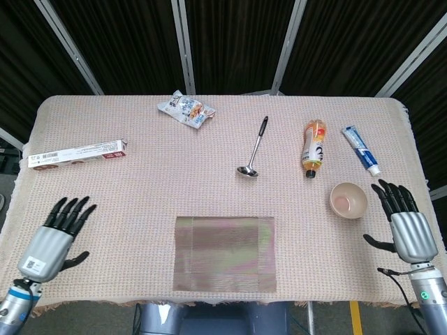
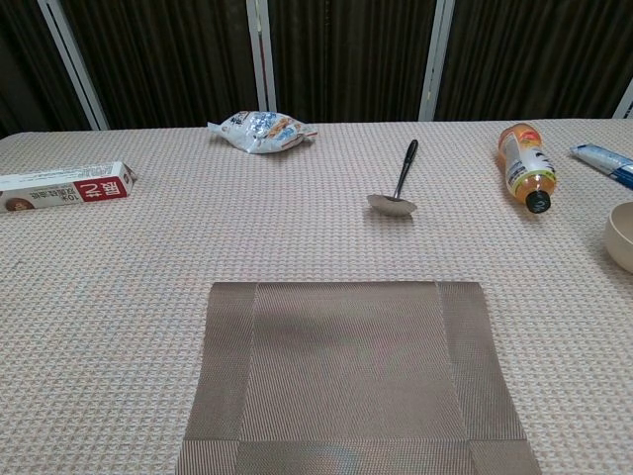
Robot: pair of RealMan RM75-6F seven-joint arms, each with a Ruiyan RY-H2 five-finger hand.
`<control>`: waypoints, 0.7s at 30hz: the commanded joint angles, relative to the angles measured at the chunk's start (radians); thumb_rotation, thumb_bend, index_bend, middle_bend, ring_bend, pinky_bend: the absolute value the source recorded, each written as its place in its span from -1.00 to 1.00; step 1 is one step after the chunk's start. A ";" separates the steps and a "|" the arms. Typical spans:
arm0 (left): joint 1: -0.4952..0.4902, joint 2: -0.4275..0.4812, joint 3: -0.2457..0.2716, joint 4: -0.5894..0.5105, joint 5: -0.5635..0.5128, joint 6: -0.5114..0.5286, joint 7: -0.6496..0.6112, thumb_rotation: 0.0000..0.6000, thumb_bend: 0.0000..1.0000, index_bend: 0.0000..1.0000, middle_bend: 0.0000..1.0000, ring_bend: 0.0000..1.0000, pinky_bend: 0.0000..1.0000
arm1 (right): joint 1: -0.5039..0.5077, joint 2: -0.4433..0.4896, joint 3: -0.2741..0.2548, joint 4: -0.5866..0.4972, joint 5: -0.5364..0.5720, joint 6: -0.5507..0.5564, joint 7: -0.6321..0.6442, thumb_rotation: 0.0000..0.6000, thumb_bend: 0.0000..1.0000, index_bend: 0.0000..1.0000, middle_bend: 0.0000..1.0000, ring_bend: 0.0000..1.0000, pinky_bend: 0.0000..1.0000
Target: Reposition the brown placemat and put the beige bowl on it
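Observation:
The brown placemat [image 1: 224, 253] [image 2: 352, 377] lies flat at the table's near edge, in the middle. The beige bowl [image 1: 348, 200] [image 2: 620, 236] stands upright on the cloth at the right, apart from the mat. My right hand [image 1: 405, 223] hovers to the right of the bowl with fingers spread, holding nothing and not touching it. My left hand [image 1: 56, 234] is over the near left part of the table, fingers apart and empty. Neither hand shows in the chest view.
A ladle [image 1: 254, 148], a lying juice bottle [image 1: 313, 147], a toothpaste tube [image 1: 360, 149], a snack packet [image 1: 185, 109] and a long red-and-white box [image 1: 75, 154] lie across the far half of the table. The tablecloth edge [image 1: 412, 139] runs close by the right hand.

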 commanded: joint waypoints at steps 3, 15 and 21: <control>-0.129 -0.146 0.054 0.125 0.156 -0.145 -0.001 1.00 -1.00 -0.36 -1.00 -1.00 -1.00 | -0.043 0.020 -0.024 -0.063 0.017 0.027 -0.050 1.00 -1.00 -1.00 -1.00 -1.00 -1.00; -0.266 -0.385 0.074 0.299 0.238 -0.262 -0.103 1.00 -0.63 -0.18 -1.00 -1.00 -1.00 | -0.048 0.016 -0.021 -0.055 0.022 0.024 -0.072 1.00 -1.00 -1.00 -1.00 -1.00 -1.00; -0.278 -0.444 0.090 0.357 0.245 -0.261 -0.092 1.00 -0.59 -0.18 -1.00 -1.00 -1.00 | -0.049 0.020 -0.017 -0.052 0.024 0.022 -0.058 1.00 -1.00 -1.00 -1.00 -1.00 -1.00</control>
